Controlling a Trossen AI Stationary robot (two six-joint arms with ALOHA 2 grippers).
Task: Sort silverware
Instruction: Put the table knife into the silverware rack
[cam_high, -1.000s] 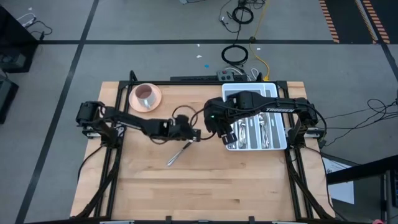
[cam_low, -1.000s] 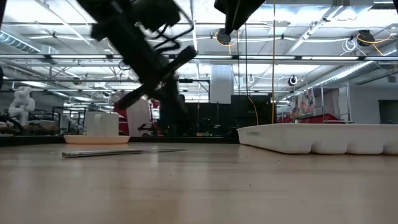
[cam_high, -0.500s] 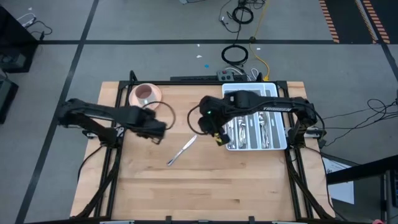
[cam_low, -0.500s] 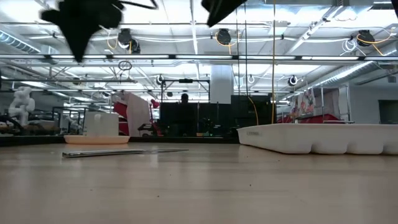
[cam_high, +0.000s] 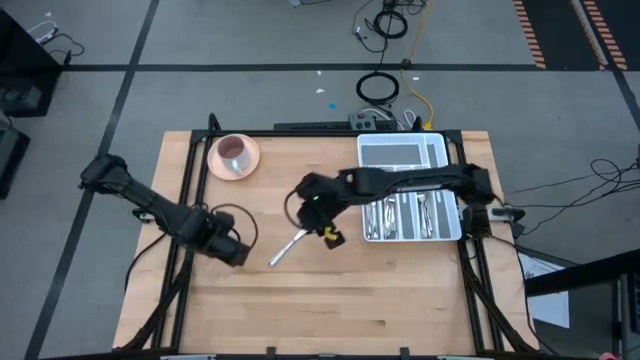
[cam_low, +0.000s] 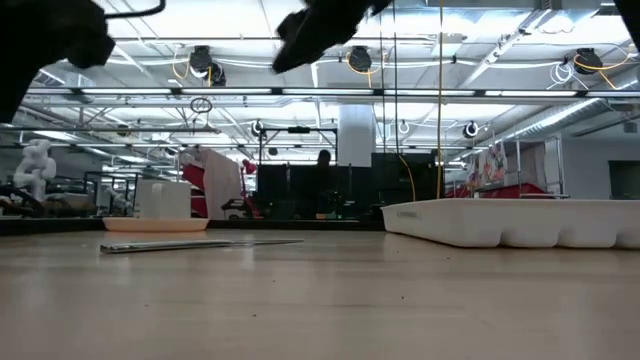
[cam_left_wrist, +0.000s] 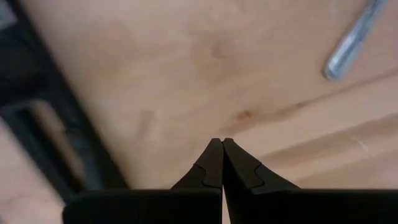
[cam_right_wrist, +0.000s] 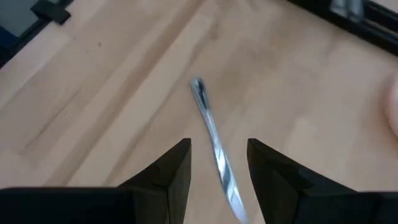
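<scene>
Right arm moved in over the last loose piece

The white tray (cam_high: 403, 152) at far right held the sorted silverware (cam_high: 405, 215); the left gripper (cam_high: 232, 250), pinched shut and empty, had retreated near-left, leaving open tabletop, while the right gripper (cam_right_wrist: 217, 163) now hung spread above the lone knife (cam_high: 290, 245)

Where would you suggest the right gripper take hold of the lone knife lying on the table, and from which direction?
Grip the knife around the middle of its length, coming straight down from above. It lies flat and alone on the wooden table, and the open right gripper already hangs above it. The left gripper is shut and waits aside.
</scene>
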